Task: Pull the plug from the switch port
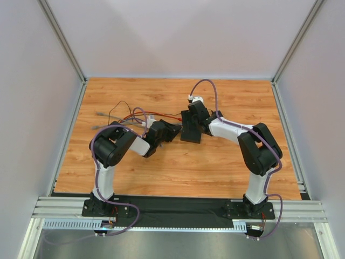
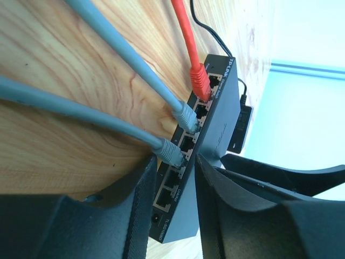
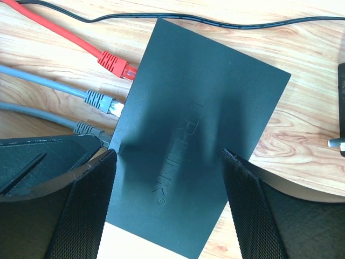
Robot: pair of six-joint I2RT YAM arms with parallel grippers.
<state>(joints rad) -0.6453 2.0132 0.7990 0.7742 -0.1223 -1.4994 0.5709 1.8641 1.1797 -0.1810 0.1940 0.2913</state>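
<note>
The switch (image 1: 190, 132) is a flat matte-black box (image 3: 205, 97) lying mid-table. Along its port edge (image 2: 207, 116) sit a red plug (image 2: 200, 81), a grey plug (image 2: 187, 117) and a second grey plug (image 2: 171, 152). My left gripper (image 2: 177, 162) is open. Its fingertips flank the port edge just short of the nearest grey plug, with empty ports between the jaws. My right gripper (image 3: 168, 154) is open above the switch's top, one fingertip at the port-side edge and the other over the lid. Contact with the lid cannot be made out.
Red (image 1: 156, 114) and grey cables (image 1: 102, 114) trail left across the wooden table (image 1: 178, 167). A thin black cord (image 3: 215, 21) runs behind the switch. A small black adapter block (image 3: 341, 102) lies just right of it. Grey walls enclose the table.
</note>
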